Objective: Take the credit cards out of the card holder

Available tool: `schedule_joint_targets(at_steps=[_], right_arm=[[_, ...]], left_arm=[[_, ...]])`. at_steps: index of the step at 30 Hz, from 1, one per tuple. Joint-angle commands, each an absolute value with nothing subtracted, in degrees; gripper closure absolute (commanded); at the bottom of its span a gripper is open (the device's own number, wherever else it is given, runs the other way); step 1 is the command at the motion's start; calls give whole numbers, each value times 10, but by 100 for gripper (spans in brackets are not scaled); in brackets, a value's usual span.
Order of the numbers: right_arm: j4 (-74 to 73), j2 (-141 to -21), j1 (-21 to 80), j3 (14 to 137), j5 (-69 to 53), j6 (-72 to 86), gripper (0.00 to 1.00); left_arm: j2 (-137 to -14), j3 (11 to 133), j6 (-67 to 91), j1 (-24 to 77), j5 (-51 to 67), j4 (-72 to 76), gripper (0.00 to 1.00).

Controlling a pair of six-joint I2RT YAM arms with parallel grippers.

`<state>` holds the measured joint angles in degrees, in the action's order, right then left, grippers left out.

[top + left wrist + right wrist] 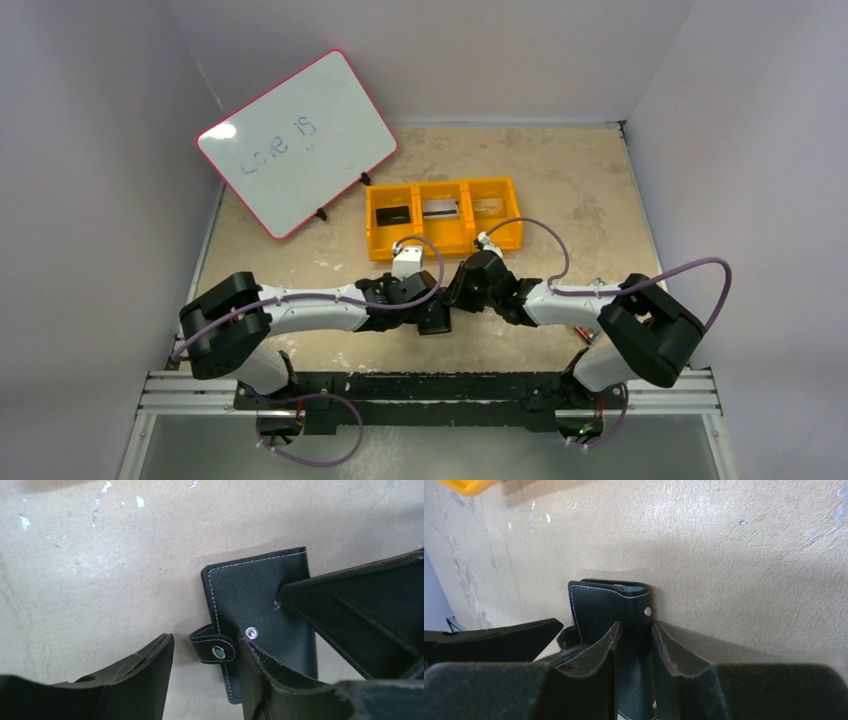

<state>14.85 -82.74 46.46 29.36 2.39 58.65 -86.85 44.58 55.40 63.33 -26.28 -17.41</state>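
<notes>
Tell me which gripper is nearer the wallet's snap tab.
Left. The snap tab shows in the gap between the open fingers of the left gripper. The right gripper clamps the body of the wallet, off to one side of the tab.

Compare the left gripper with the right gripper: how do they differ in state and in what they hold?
The left gripper stands open, jaws apart; the right gripper is closed on the card holder. The left gripper holds nothing, the unsnapped snap tab lying between its jaws; the right gripper has the holder's body pinched between its jaws. Both have black jaws and meet at the card holder.
</notes>
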Motion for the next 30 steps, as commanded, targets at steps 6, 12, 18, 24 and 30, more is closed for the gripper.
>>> schedule_joint_targets(at_steps=[6, 12, 18, 24, 30], right_arm=[[94, -838, 462, 302, 51, 581, 71], [90, -839, 462, 305, 50, 578, 71], [89, -825, 461, 308, 51, 571, 70], [71, -811, 461, 327, 67, 550, 68], [38, -755, 461, 340, 57, 525, 49]], left_arm=[[-823, 437, 583, 635, -335, -212, 67], [-820, 428, 585, 635, -338, -202, 74], [-830, 390, 584, 635, -299, -126, 84], [-810, 361, 611, 635, -295, -81, 99], [-745, 360, 600, 635, -324, -89, 100]])
